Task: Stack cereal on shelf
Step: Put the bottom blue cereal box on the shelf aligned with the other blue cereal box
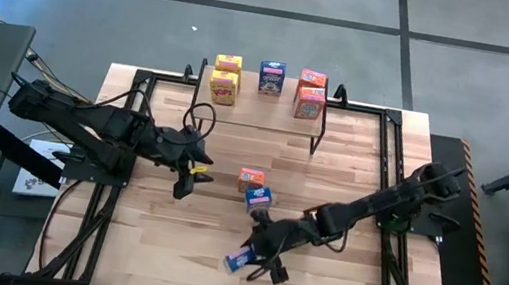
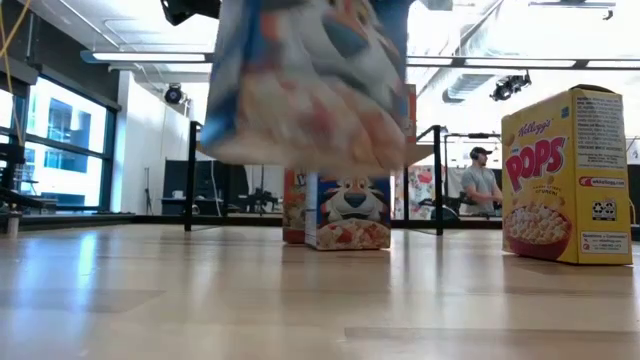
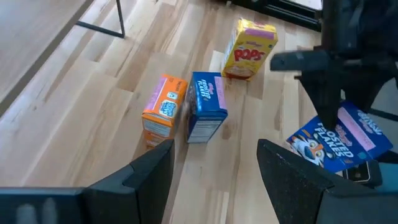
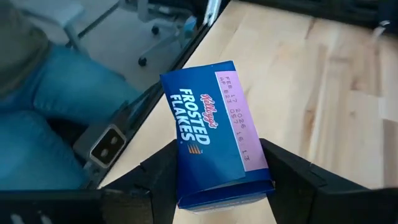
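The shelf (image 1: pixel 254 112) stands at the table's far edge. On it are two yellow boxes (image 1: pixel 226 77), one blue box (image 1: pixel 271 76) and two orange boxes (image 1: pixel 310 92). An orange box (image 3: pixel 164 109) and a blue box (image 3: pixel 206 106) stand side by side mid-table. A yellow Pops box (image 3: pixel 249 48) stands to the right of them; in the high view the right arm hides it. My right gripper (image 1: pixel 257 259) is near the table's near edge, shut on another blue box (image 1: pixel 239 259). My left gripper (image 1: pixel 183 188) hovers open, left of the mid-table pair. My right gripper pinches the blue Frosted Flakes box between its two fingers (image 4: pixel 163 177), one on each broad face, with a narrow printed panel (image 4: pixel 214 134) facing the wrist camera. The fingers come slanting down from above. The box is lifted clear of the table and tilted (image 2: pixel 310 90).
Black frame rails (image 1: pixel 385 182) run along both sides of the table. A person's legs in jeans (image 4: pixel 43 124) are just past the table edge by the right gripper. Another person (image 2: pixel 483 180) sits far off in the room. Bare wood lies between the shelf and the mid-table boxes.
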